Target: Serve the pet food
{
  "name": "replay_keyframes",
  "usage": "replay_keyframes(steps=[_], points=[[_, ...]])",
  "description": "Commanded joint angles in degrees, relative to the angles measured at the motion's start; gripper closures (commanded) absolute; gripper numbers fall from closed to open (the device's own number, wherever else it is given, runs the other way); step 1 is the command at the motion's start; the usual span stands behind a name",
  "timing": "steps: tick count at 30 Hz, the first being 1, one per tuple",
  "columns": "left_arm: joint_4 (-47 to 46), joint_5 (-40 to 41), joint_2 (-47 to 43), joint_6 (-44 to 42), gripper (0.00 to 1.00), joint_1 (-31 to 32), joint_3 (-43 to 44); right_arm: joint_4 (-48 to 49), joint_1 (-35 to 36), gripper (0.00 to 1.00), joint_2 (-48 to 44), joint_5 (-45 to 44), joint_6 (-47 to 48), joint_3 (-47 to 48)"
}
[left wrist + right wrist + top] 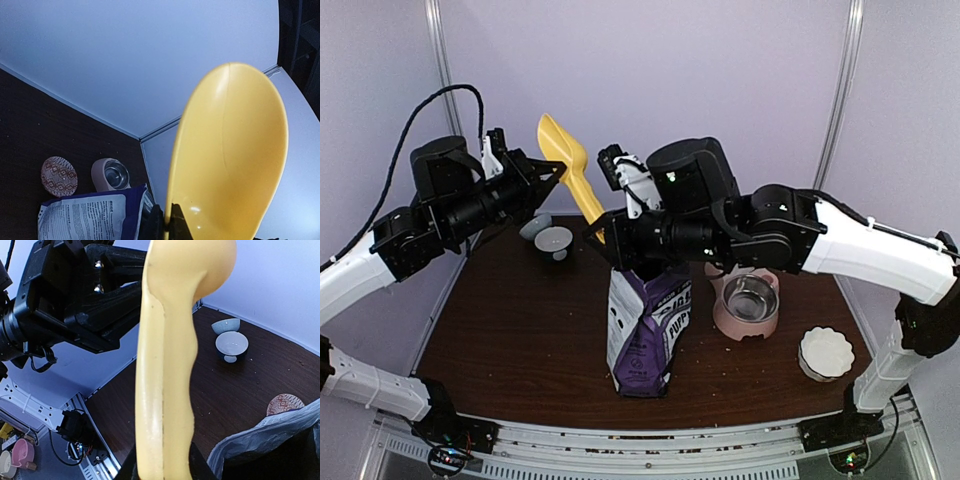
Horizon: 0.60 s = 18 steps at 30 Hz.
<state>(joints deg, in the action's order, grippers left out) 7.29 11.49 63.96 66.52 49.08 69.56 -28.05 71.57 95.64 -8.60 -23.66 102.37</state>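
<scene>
A yellow scoop is held up in the air above the purple food bag, gripped by both arms. My left gripper is shut on the rim of the scoop's bowl, its fingers pinching the edge low in the left wrist view. My right gripper is shut on the scoop's handle, with one finger on each side of it at the bottom of the right wrist view. The scoop's bowl looks empty. The pet food is hidden; the bag's open mouth shows only dark inside.
A pink feeder with a steel bowl stands right of the bag. A white fluted bowl sits at the front right. Grey bowls stand at the back left. A patterned dish lies near the feeder.
</scene>
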Motion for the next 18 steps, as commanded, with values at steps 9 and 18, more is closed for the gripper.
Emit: replay_keyframes(steps=[9, 18], points=[[-0.12, -7.15, -3.23, -12.86, 0.33, -2.67, 1.61, 0.96, -3.51, 0.94, -6.92, 1.18, -1.85, -2.91], [13.34, -35.91, -1.26, -35.41, 0.1, -12.95, 9.9, -9.47, -14.74, 0.93, -15.36, 25.36, 2.35, -6.16]])
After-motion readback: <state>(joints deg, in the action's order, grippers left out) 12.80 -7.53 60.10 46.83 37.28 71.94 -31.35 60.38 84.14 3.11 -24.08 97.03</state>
